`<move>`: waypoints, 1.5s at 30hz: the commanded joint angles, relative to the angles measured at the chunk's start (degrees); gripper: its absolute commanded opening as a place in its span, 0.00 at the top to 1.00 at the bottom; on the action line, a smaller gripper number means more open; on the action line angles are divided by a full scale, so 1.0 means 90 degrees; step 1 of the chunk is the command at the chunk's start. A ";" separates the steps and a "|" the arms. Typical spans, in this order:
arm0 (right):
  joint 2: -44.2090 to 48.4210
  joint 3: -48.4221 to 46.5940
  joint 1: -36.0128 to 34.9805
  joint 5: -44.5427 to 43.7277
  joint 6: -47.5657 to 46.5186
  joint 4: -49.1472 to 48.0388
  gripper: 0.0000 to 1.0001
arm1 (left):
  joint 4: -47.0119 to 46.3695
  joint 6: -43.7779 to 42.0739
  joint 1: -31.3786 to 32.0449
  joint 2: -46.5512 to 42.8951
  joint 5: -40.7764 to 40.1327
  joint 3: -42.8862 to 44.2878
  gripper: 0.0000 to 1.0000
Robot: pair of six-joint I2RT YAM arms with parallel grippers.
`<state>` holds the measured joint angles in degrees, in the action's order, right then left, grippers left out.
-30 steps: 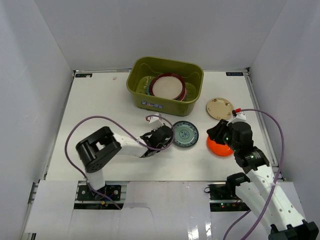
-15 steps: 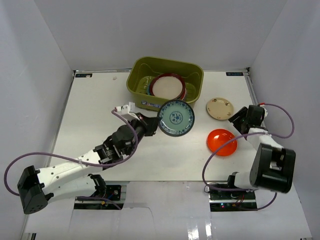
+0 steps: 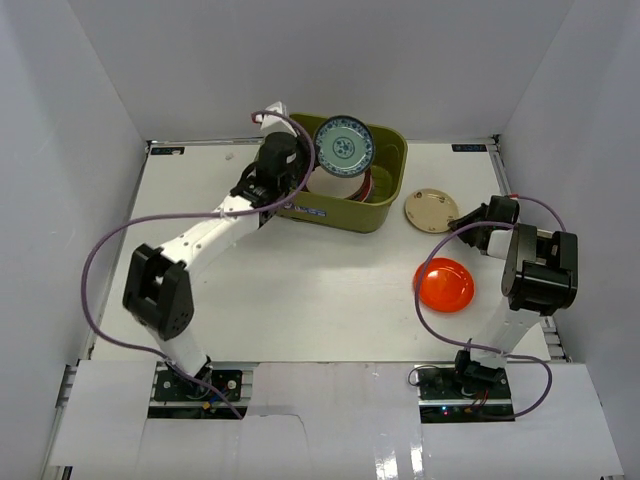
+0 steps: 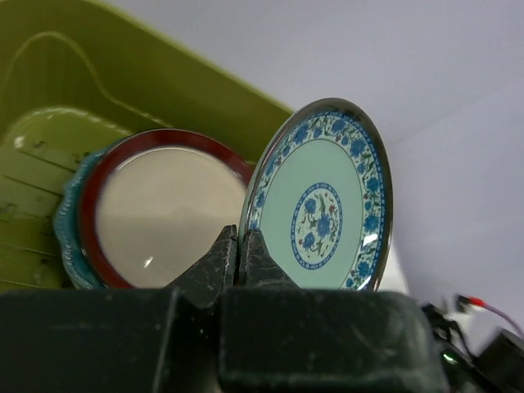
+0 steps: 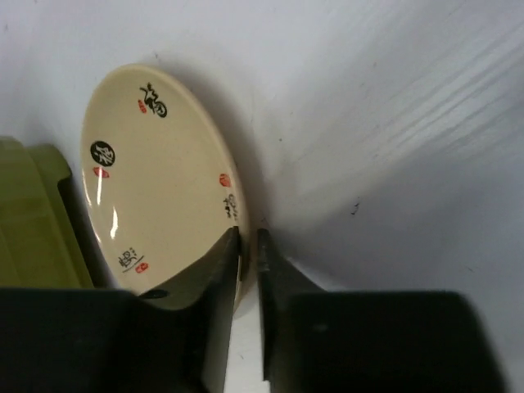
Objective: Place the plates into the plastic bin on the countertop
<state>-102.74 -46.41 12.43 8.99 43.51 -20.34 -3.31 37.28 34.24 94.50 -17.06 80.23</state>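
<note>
While two plates wait outside it, the countertop (image 3: pixel 300 300) carries the bin (image 3: pixel 372 213) at its far edge, and a stack topped by the cream plate (image 4: pixel 164 217) lies inside. The orange plate (image 3: pixel 445 285) sits alone on the right, well apart from the bin. The beige plate (image 3: pixel 431 208) lies beyond it, near the bin's right end. The teal plate (image 3: pixel 343 146), smallest in play, stands on edge in the air above the bin, over the stack.

The left gripper (image 4: pixel 241 246) is clamped on the teal plate's left rim. The right gripper (image 5: pixel 246 246) has its fingers drawn nearly together at the beige plate's rim; whether they actually pinch it I cannot tell.

The step in hand looks like the teal plate's drop-off. Next, the left arm likely needs to lower and tip the plate flat onto the stack before letting go, since a release on edge could let it roll or clatter. The right arm would then need a sure grip on the beige rim before any lift.
</note>
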 commanded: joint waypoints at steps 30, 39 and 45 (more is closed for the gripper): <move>0.0011 -0.4441 -0.3206 -0.0609 -0.1484 0.1614 0.92 | 0.0925 -0.0343 -0.0758 -0.0507 0.1495 0.0068 0.15; -0.0831 -0.5419 -0.3578 -0.0287 -0.1572 0.2474 0.67 | 0.0778 0.0467 0.1018 -0.1517 0.1515 -0.2643 0.27; 0.0436 -0.5216 -0.3334 -0.0043 -0.1709 0.2670 0.27 | 0.0545 0.0819 0.2269 -0.0210 0.1582 -0.2118 0.26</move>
<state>-108.60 -91.79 -19.46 6.81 29.54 4.75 3.09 42.35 51.70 90.30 -3.55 57.32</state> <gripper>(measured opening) 0.719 0.739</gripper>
